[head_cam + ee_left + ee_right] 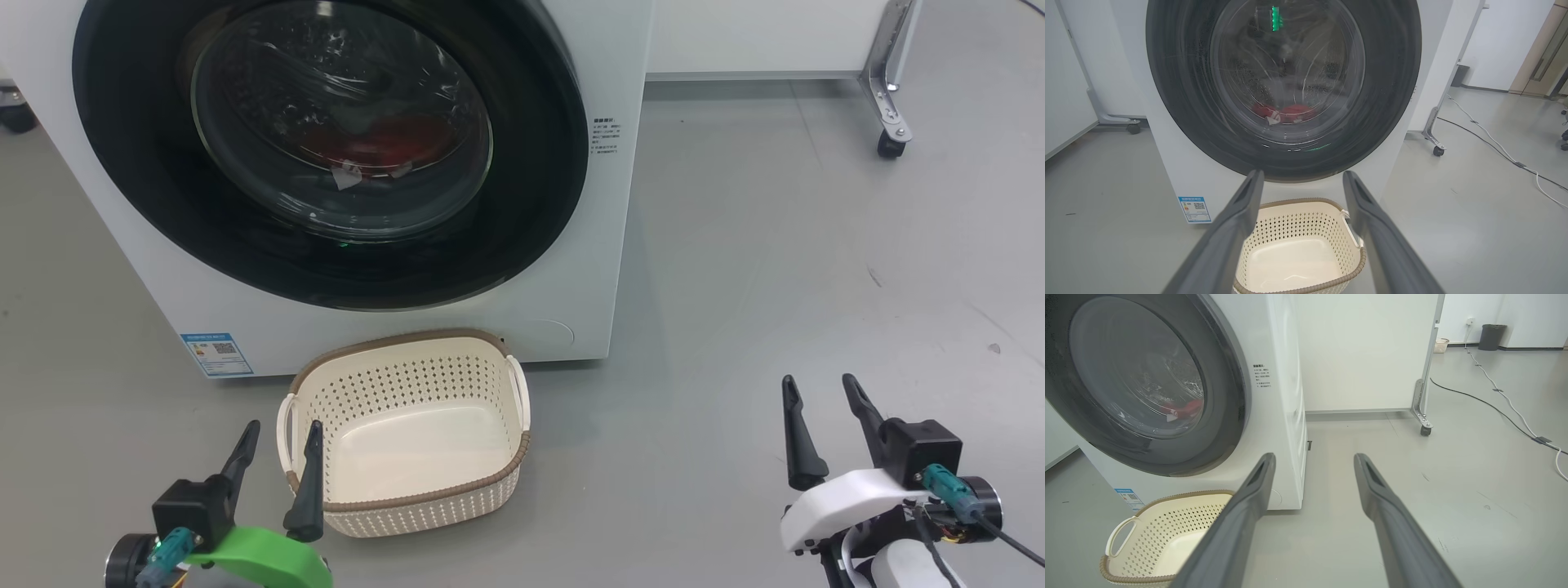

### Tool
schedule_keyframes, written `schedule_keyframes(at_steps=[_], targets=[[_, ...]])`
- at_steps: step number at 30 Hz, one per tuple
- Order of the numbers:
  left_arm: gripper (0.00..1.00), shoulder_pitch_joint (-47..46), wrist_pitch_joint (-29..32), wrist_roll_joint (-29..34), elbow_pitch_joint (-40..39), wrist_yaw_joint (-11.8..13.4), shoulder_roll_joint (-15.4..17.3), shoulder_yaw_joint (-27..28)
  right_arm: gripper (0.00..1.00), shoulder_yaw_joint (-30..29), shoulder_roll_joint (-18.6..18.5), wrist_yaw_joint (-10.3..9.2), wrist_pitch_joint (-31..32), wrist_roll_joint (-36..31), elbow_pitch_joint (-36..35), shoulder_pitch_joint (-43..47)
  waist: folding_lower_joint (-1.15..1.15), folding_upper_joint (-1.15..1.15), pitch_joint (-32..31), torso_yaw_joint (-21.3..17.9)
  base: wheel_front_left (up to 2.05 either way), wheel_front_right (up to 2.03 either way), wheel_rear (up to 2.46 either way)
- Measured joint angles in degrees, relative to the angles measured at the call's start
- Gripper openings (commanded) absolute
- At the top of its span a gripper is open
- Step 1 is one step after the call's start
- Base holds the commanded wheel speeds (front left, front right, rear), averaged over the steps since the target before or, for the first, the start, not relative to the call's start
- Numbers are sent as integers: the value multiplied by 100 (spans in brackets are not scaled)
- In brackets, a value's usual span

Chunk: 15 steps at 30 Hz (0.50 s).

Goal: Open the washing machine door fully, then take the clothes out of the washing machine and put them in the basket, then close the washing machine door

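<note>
The white washing machine [608, 245] stands ahead with its round black-rimmed door [539, 180] shut flat against the front. Through the glass bowl the red clothes [392, 143] lie at the bottom of the drum, also visible as red clothes [1286, 112] in the left wrist view. The cream basket [424, 498] sits empty on the floor just below the door. My left gripper [282, 429] is open in the air above and in front of the basket, nothing between its fingers. My right gripper [820, 388] is open over bare floor, well right of the basket.
A wheeled white partition with a metal foot and caster [890, 147] stands behind the machine on the right. Cables [1506, 400] run across the grey floor farther right, near a dark bin [1491, 337]. Another caster [1133, 128] sits left of the machine.
</note>
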Motion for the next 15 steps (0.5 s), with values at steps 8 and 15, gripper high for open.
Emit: schedule_keyframes(at_steps=[8,15], targets=[[100,-20,-140,474,89,109,-3,-62,100,97,30,-93,-143,-606,-25,1,0,0,-32,-4,0,0,0],[100,-23,-175,480,223,156,-67,-18,100,15,90,-144,-177,-678,-26,36,0,0,-49,4,0,0,0]])
